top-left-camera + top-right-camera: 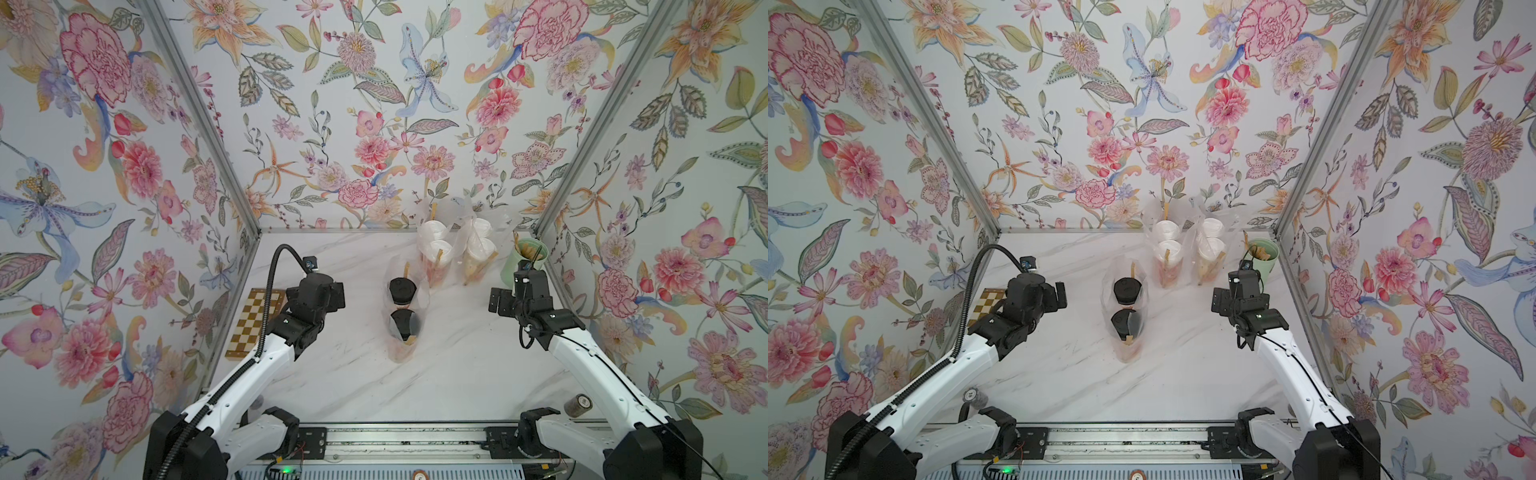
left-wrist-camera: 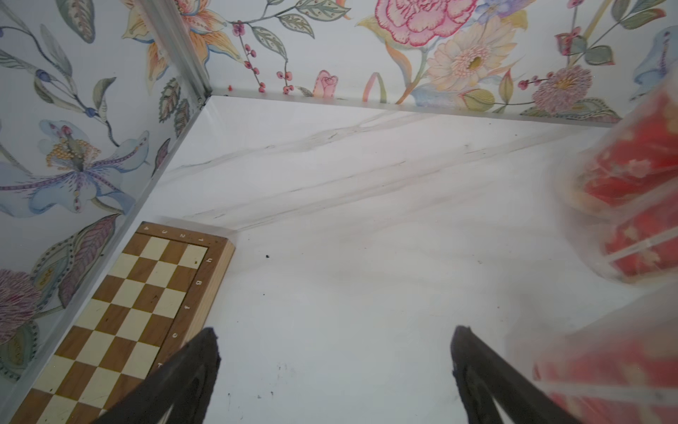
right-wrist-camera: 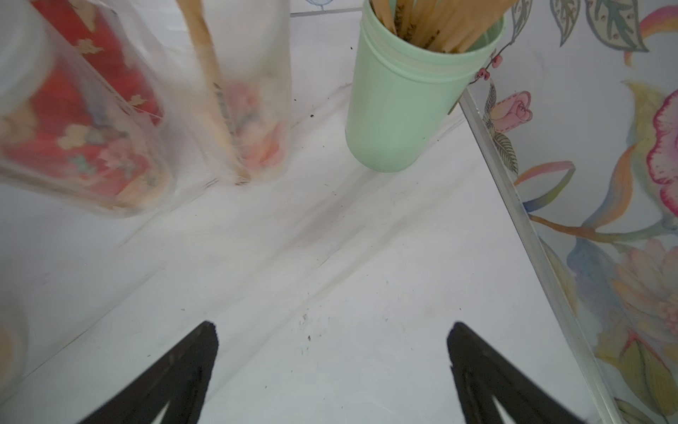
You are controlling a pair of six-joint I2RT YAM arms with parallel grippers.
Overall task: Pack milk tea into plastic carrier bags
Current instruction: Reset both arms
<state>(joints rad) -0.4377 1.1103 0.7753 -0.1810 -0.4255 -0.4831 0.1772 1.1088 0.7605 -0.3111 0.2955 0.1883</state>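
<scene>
Three clear plastic carrier bags stand on the marble table, each holding two milk tea cups. The middle bag (image 1: pixel 397 266) holds two black-lidded cups (image 1: pixel 402 289) (image 1: pixel 1123 322). Two bags behind it hold white-lidded cups (image 1: pixel 435 249) (image 1: pixel 478 249). My left gripper (image 1: pixel 338 295) (image 2: pixel 334 337) hovers left of the middle bag, open and empty, with red cup sides (image 2: pixel 638 191) blurred beside it. To the right of the bags my right gripper (image 1: pixel 496 301) (image 3: pixel 332 334) is open too, nothing between its fingers. It looks toward a red cup (image 3: pixel 73 121) and a cream cup (image 3: pixel 253 121) in their bags.
A mint-green cup of brown sticks (image 1: pixel 525 259) (image 3: pixel 411 102) stands at the back right by the wall. A wooden chessboard (image 1: pixel 257 320) (image 2: pixel 139 312) lies along the left wall. A small dark cylinder (image 1: pixel 577 405) sits near the front right. Floral walls close three sides.
</scene>
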